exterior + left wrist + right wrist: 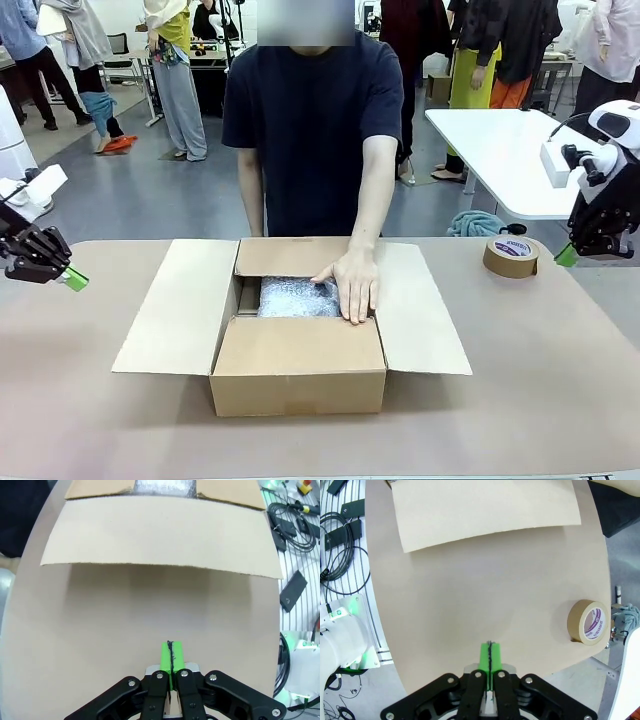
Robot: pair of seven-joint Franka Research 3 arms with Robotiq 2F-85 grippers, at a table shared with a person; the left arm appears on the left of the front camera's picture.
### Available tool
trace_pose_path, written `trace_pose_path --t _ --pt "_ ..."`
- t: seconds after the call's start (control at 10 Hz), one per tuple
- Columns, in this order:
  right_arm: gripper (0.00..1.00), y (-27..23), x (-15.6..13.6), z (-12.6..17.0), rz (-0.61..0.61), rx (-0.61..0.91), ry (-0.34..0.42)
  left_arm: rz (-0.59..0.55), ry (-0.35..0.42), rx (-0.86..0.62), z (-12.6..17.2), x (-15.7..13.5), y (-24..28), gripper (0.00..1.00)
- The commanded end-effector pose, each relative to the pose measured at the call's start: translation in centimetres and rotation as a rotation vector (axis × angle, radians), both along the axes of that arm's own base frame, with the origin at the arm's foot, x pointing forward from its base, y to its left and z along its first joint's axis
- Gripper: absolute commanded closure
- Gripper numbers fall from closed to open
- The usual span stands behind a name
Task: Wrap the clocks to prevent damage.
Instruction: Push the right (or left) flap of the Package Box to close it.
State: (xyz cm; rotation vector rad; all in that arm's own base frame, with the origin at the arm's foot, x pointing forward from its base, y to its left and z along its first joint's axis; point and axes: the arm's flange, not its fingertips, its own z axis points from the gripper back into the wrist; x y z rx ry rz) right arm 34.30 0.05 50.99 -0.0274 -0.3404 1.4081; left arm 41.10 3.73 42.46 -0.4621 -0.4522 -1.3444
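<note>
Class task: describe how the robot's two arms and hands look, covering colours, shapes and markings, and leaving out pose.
The left arm and right arm have smooth white shells. The left hand and right hand are black, built of jointed links with round silver pivot pins. Each finger ends in a bright green pad. No lettering can be made out on them.

No legible text in any view. The only print spotted is a purple-and-white label on the inner core of the tape roll (511,256), which sits near the far right edge of the surface in the front view; its lettering is too small and blurred to read. In the right wrist view the tape roll (589,623) shows that label sideways, also unreadable.
</note>
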Motion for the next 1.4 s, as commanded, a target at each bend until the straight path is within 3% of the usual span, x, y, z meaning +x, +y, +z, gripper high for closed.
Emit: trace_pose_path --t 0.0,0.1,0.2,0.3,0.5,0.7,1.0,1.3 --pt "0.99 0.1 0.0 -0.1 -0.009 0.013 0.006 -0.055 -0.012 -0.193 -3.9 0.9 0.3 1.00" --pt "0.99 0.1 0.0 -0.1 -0.009 0.013 0.006 -0.082 -0.037 -0.264 -5.7 1.1 0.0 1.00" --pt "0.99 0.1 0.0 -0.1 -0.009 0.013 0.006 -0.144 -0.067 -0.333 -6.2 3.1 -0.4 1.00" --pt "0.99 0.1 0.0 -0.1 -0.009 0.013 0.006 -0.166 -0.117 -0.370 -8.3 2.5 -0.9 1.00" --pt "0.99 0.1 0.0 -0.1 -0.009 0.013 0.006 -0.176 -0.130 -0.436 -10.6 4.2 -0.7 1.00" --pt "0.99 0.1 0.0 -0.1 -0.009 0.013 0.006 -0.157 -0.097 -0.436 -13.1 3.9 -1.2 1.00" --pt "0.99 0.1 0.0 -0.1 -0.009 0.013 0.006 -0.175 -0.030 -0.544 -13.2 4.1 -3.0 1.00" --pt "0.99 0.1 0.0 -0.1 -0.009 0.013 0.006 -0.179 -0.014 -0.634 -12.8 4.0 -3.8 1.00"
